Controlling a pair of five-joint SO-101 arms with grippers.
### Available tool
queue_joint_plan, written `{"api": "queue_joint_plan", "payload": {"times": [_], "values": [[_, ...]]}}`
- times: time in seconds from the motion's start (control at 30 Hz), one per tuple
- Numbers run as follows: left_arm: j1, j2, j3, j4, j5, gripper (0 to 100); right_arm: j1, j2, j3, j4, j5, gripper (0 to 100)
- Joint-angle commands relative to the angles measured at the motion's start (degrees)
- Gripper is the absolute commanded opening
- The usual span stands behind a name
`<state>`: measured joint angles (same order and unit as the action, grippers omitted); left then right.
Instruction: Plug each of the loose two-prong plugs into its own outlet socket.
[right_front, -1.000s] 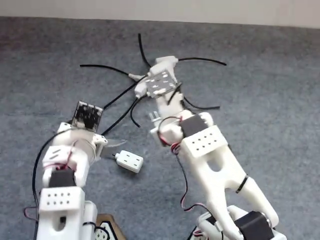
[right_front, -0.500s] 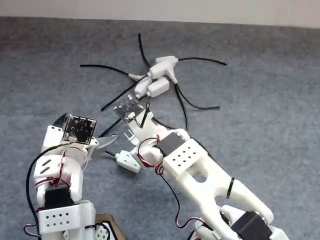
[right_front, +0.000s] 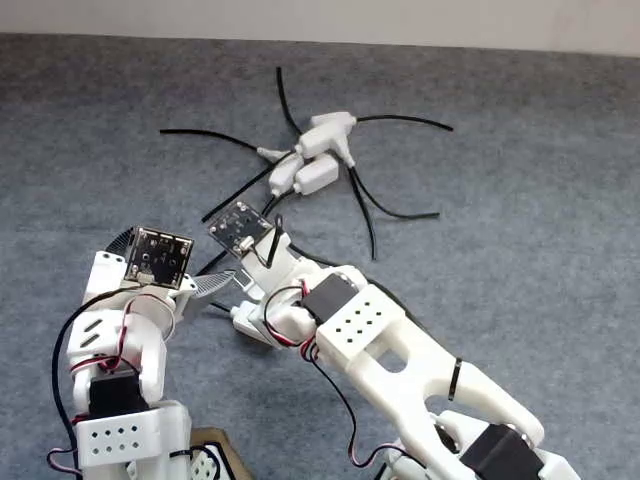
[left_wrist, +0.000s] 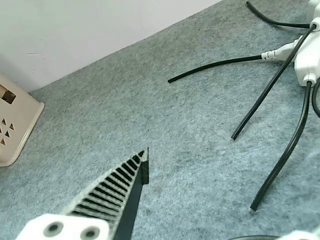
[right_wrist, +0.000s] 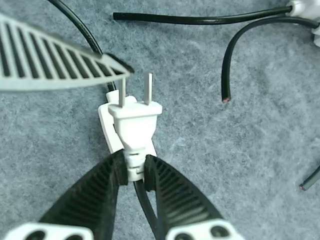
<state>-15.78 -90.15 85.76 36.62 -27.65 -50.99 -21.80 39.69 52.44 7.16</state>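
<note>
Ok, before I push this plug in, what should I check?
1. Right gripper clamped on plug: ok.
2. Prongs straight and bare: ok.
3. Prongs lined up with socket slots: cannot tell, slots hidden under the plug.
4. Socket braced: not ok, left finger is near it, not gripping.
5. Stray cable end clear of the prongs: ok.
</note>
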Motion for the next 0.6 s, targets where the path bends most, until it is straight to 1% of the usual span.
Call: {"api": "queue_joint_plan", "payload": {"times": [0.0, 0.1, 0.23, 0.3, 0.47, 0.57], "values": [[0.3, -0.7, -3.6, -0.1, -0.3, 53, -0.9, -0.7, -0.1, -0.9, -1.9, 0.6], [0.9, -0.7, -5.0, 0.2, 2.7, 53, -0.8, -0.7, 0.8, -3.6, -5.1, 0.6], [2.6, -0.7, -4.7, 0.4, 2.9, 53, -3.1, -3.9, 9.6, -15.3, -6.6, 0.6], [2.7, -0.7, -4.9, 1.4, 3.0, 53, -3.6, -8.2, 13.8, -18.9, -6.7, 0.6], [2.7, -0.7, -4.4, 1.5, 3.0, 53, -3.5, -19.6, 18.9, -19.8, -6.6, 0.6], [2.7, -0.7, -4.4, 3.5, 3.0, 53, -3.3, -23.2, 19.6, -19.5, -6.4, 0.6]]}}
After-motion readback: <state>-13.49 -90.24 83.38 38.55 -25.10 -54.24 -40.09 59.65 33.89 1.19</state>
